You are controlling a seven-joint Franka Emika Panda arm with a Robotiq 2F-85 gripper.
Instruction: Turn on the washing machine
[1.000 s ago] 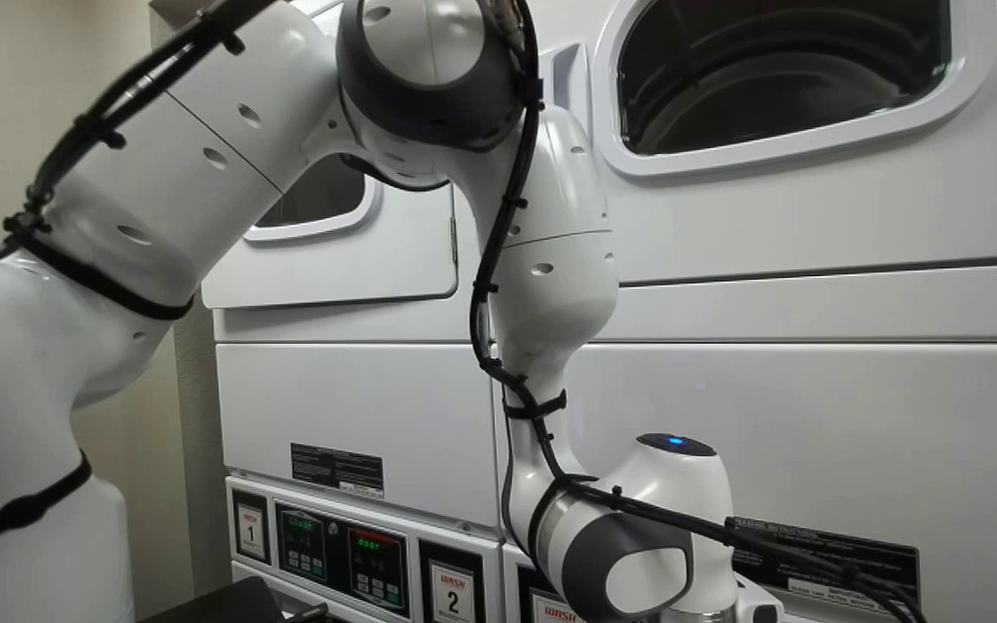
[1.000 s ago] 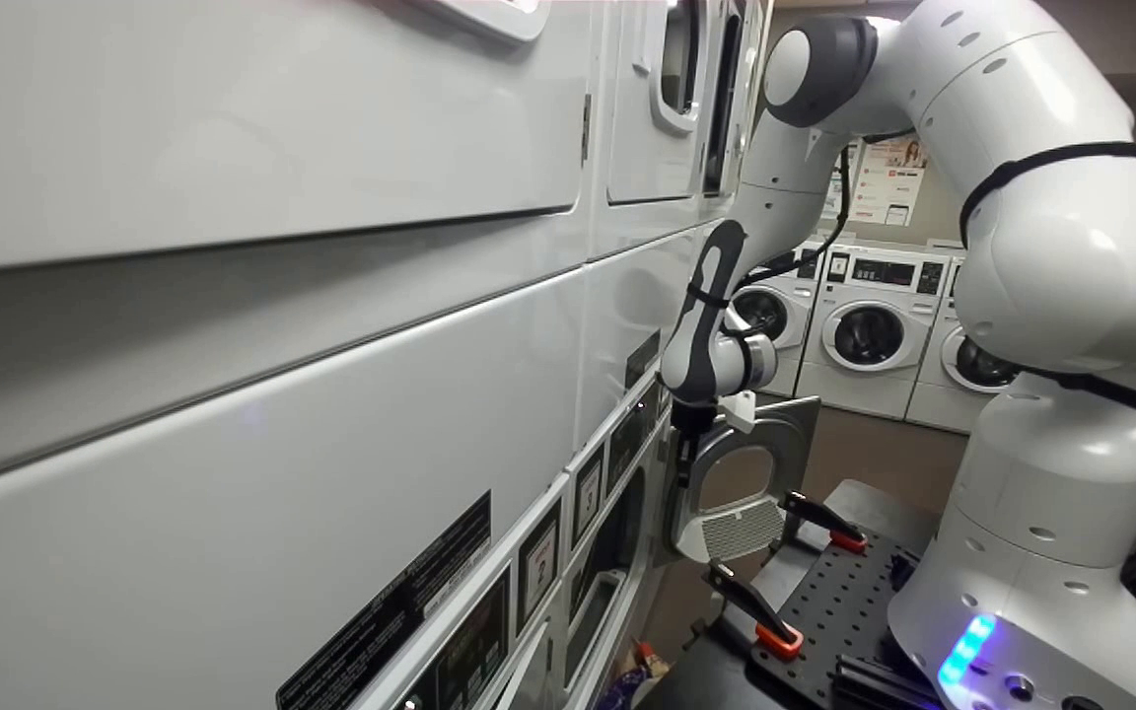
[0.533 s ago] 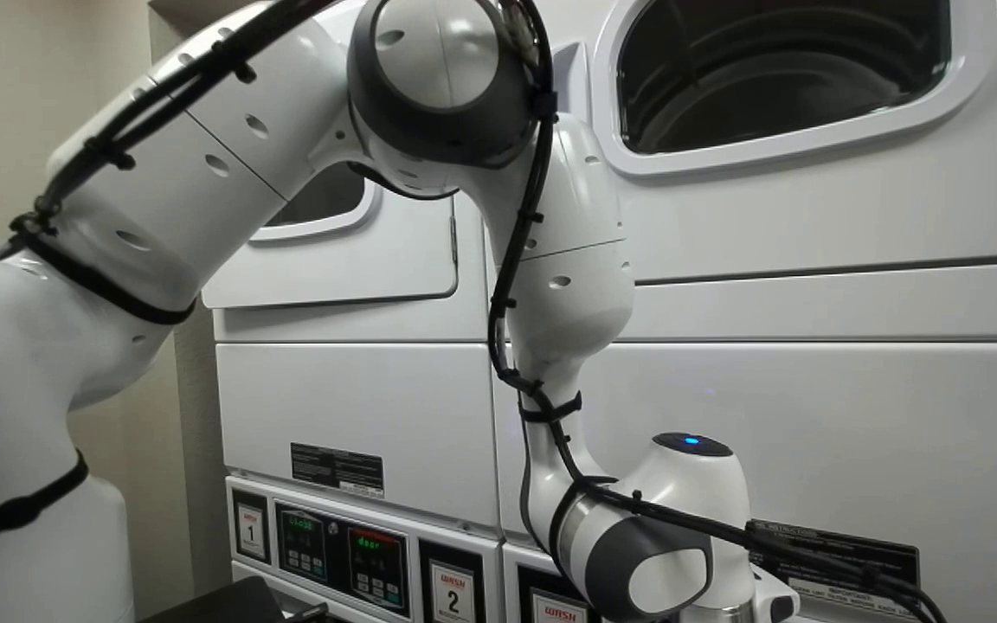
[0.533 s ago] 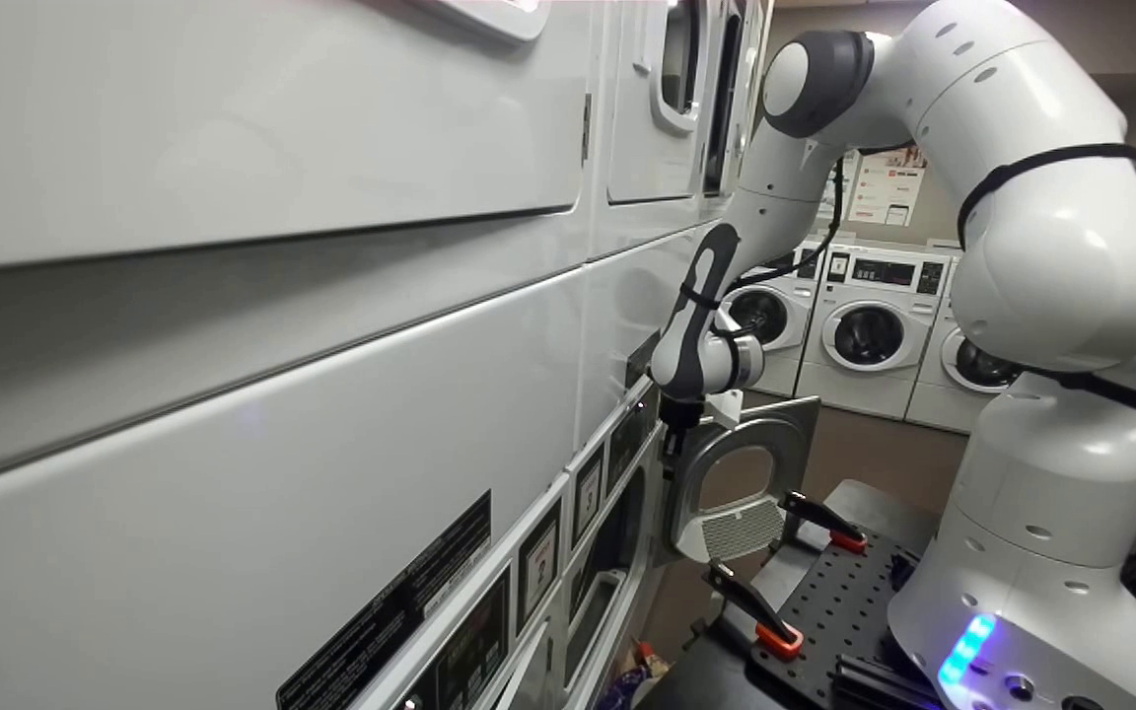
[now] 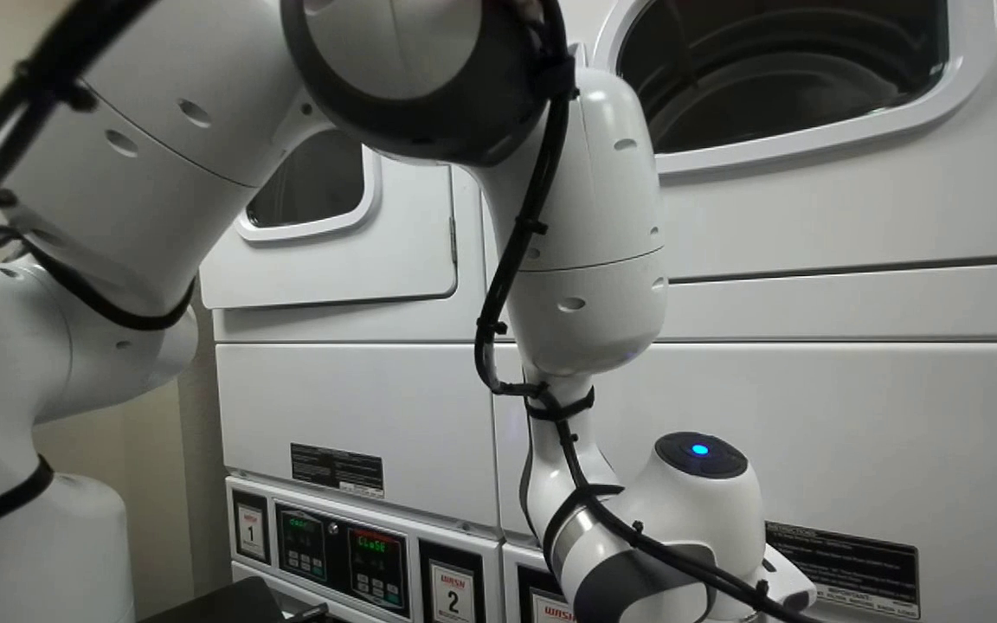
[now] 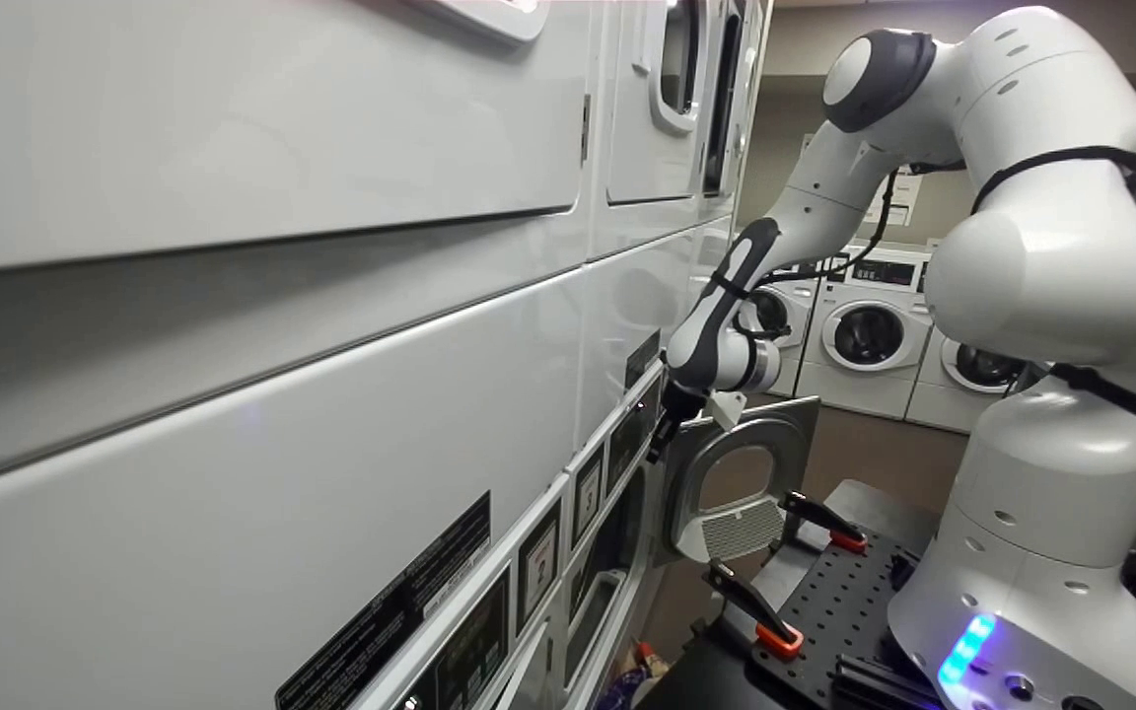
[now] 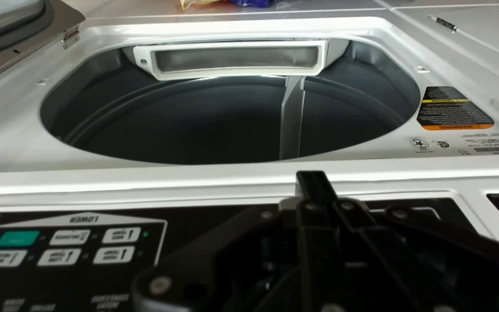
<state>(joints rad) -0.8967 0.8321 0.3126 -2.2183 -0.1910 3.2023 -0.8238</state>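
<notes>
The washing machine (image 5: 810, 415) is the big white stacked unit with a large dark porthole (image 5: 784, 95); its front also shows in an exterior view (image 6: 632, 316). Its black control panel (image 6: 630, 441) fills the lower part of the wrist view (image 7: 189, 225), with white buttons and a green button (image 7: 17, 238) at the left, the lettering upside down. My gripper (image 6: 657, 454) is tilted towards the panel's lower edge. In the wrist view the gripper (image 7: 316, 186) has its fingertips together, holding nothing, in front of the panel. I cannot tell whether they touch it. The gripper's tips are below the other exterior picture's edge.
The lower drum opening (image 7: 215, 117) is uncovered, its round door (image 6: 795, 444) swung out beside the gripper. A similar unit with lit displays (image 5: 377, 554) stands to the left. Clamps (image 6: 780, 636) hold a black perforated board (image 6: 824, 602) under the arm. More washers (image 6: 869, 335) stand behind.
My gripper has moved towards the machine's panel, risen slightly and tilted. The elbow has swung back. The "close" and "door" words on the neighbouring unit's displays have swapped.
</notes>
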